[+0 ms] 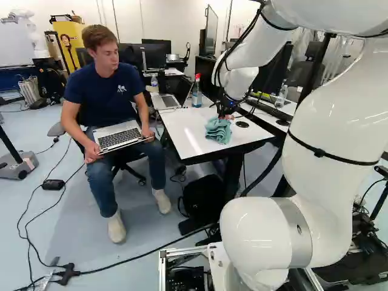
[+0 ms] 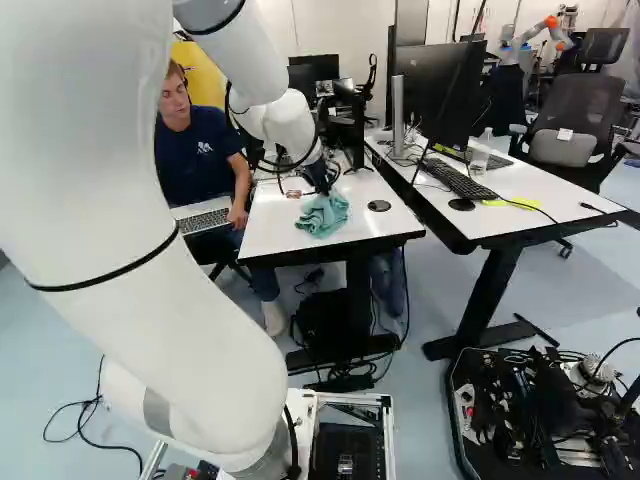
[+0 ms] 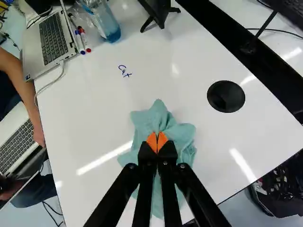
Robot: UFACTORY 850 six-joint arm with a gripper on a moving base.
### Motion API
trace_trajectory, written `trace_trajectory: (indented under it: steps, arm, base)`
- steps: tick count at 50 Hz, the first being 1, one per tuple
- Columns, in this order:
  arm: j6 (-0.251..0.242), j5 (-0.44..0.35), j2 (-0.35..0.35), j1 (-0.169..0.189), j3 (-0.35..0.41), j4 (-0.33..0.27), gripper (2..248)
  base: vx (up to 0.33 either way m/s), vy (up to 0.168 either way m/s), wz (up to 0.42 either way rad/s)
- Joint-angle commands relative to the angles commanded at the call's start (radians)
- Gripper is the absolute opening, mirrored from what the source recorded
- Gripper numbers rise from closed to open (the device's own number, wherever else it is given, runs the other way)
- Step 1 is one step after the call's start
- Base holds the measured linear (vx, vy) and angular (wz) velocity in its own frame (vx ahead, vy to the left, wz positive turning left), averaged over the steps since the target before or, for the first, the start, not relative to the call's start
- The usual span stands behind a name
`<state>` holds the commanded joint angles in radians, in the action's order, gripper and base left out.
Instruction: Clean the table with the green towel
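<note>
plainly, my fingers (image 3: 162,141) are drawn nearly together, the green towel (image 1: 218,131) pinched between their orange pads, its folds spread on the white table (image 1: 182,130). only the wrist view shows me the blue scrawl (image 3: 124,71) on the tabletop; the left base view shows the laptop (image 1: 165,102) lying on it, hidden in the right one. my arm (image 2: 225,330) arches forward, its wrist slanting down over the towel.

Markers (image 3: 85,40) between an open laptop (image 3: 53,37) and a bottle (image 3: 109,28); keyboard (image 2: 460,180) near a monitor (image 2: 438,85).
</note>
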<state>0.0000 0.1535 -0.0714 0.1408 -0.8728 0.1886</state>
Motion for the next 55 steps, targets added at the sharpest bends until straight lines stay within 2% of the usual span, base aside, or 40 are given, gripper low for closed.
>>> trace_trajectory:
  steps: [29, 55]
  arm:
    - [0.0, 0.0, -0.132, -0.02, -0.146, 0.0, 22]
    - [0.0, 0.0, -0.248, -0.054, -0.283, 0.0, 22]
  base:
    - [0.0, 0.0, 0.0]
    - [0.0, 0.0, 0.0]
